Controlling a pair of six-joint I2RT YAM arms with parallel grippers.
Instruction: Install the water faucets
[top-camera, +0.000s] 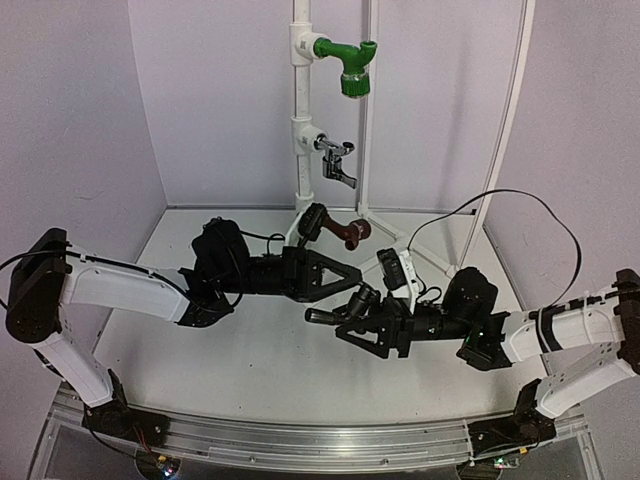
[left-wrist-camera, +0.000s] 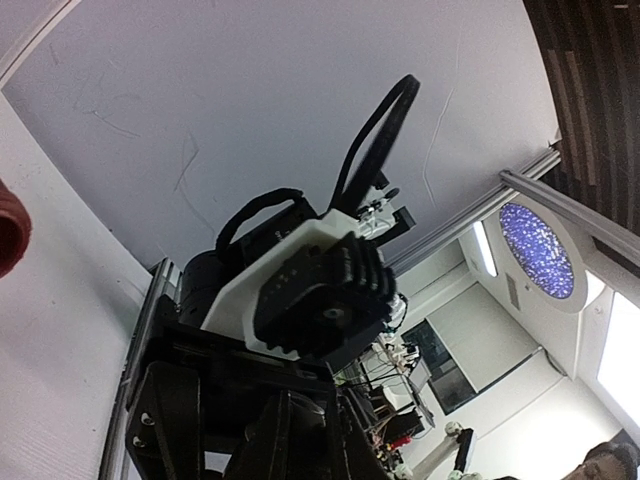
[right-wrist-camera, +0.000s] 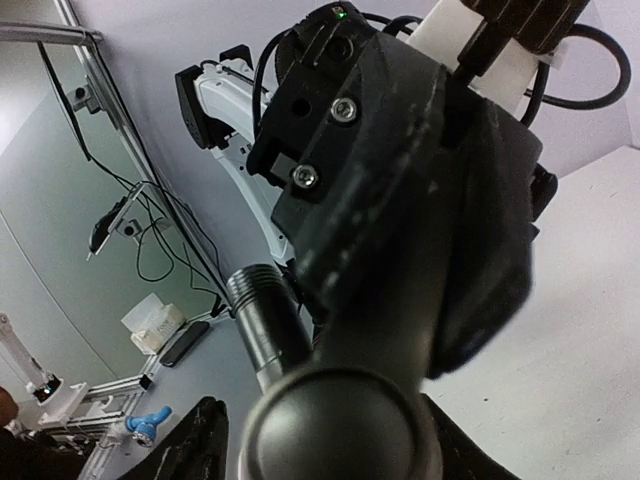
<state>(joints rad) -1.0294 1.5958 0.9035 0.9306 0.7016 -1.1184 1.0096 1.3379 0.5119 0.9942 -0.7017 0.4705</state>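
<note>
A dark grey-black faucet (top-camera: 322, 317) sits between my two grippers at the table's middle. In the right wrist view its threaded tube (right-wrist-camera: 262, 310) points up-left from its round body. My right gripper (top-camera: 345, 322) is closing on that body, with a finger (right-wrist-camera: 200, 445) on each side. My left gripper (top-camera: 360, 290) comes in from the left and presses onto the faucet's upper part. Its dark body (right-wrist-camera: 400, 150) fills the right wrist view. Its grip is hidden. The green faucet (top-camera: 345, 65), silver faucet (top-camera: 338, 162) and brown faucet (top-camera: 345, 232) sit on the white pipe (top-camera: 300, 120).
The white pipe stand's feet (top-camera: 420, 250) spread over the far table behind the grippers. A thin white rod (top-camera: 510, 110) leans at the right. The brown faucet's end shows at the left wrist view's edge (left-wrist-camera: 8, 225). Grey walls close in on both sides.
</note>
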